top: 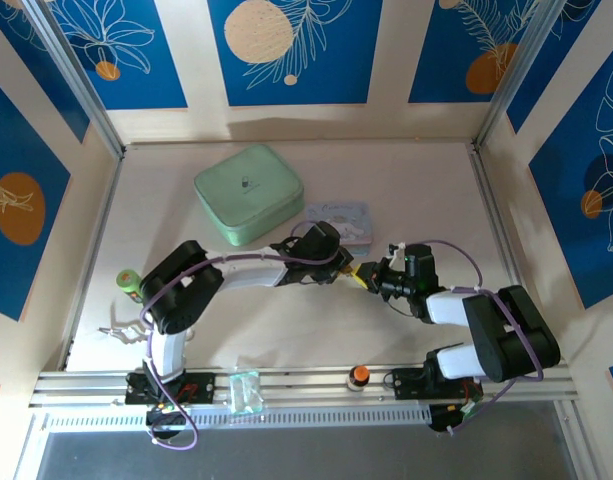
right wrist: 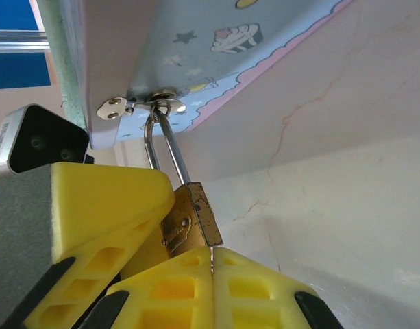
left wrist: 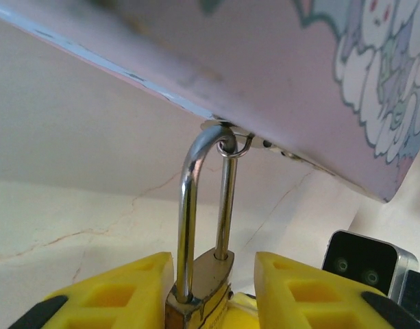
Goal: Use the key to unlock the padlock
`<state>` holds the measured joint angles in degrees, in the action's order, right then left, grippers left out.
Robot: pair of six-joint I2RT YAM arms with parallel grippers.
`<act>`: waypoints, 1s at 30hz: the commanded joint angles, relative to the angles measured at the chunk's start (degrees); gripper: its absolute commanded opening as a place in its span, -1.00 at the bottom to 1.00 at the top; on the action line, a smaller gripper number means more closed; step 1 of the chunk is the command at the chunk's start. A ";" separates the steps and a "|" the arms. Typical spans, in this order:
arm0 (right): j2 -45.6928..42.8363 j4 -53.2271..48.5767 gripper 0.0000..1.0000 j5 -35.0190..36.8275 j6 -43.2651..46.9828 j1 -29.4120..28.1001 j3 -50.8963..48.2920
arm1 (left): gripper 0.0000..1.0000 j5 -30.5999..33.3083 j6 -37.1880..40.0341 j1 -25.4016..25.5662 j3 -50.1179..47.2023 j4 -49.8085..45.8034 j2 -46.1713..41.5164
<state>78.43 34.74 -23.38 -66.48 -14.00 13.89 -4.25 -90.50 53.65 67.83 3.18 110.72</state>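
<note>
The brass padlock (left wrist: 203, 284) hangs by its silvery shackle (left wrist: 188, 205) from a small ring on the pale blue cartoon-printed tin (left wrist: 278, 62). My left gripper (left wrist: 215, 291) is part open around the padlock body, one finger pressed to it and a narrow gap beside the other. From the right wrist view, the padlock (right wrist: 190, 219) sits just above my right gripper (right wrist: 212, 259), which is shut. A thin silvery sliver of the key (right wrist: 212, 249) shows between its pads, at the padlock's bottom. In the top view both grippers (top: 348, 262) (top: 372, 278) meet just in front of the tin (top: 338, 220).
A mint-green case (top: 248, 193) lies to the left of the tin. A green roll (top: 129, 281) sits at the left edge. An orange-topped knob (top: 359, 375) and a clear plastic piece (top: 244, 390) rest on the front rail. Walls close in the table's sides.
</note>
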 commanded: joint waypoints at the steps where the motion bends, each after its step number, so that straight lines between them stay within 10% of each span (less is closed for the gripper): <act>1: 0.67 -0.65 -0.93 -1.51 0.10 -2.30 1.75 | -0.28 -4.76 0.30 1.46 1.15 0.16 3.18; 17: -4.12 -6.21 -0.85 0.23 0.69 -2.66 1.67 | -0.81 -0.89 3.90 1.20 -0.14 -2.21 3.66; 22: -12.34 -25.30 -0.36 10.55 14.21 -4.82 5.95 | -0.98 2.15 6.10 1.04 -0.14 -5.52 1.31; 30: -14.78 -38.24 -0.36 24.46 30.88 -12.89 11.40 | -0.99 -0.43 5.18 0.76 -1.54 -2.85 0.01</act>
<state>63.26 2.61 -3.70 -43.88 -24.80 23.42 -2.96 -84.93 54.13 67.88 2.96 111.48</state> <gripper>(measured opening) 0.319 0.120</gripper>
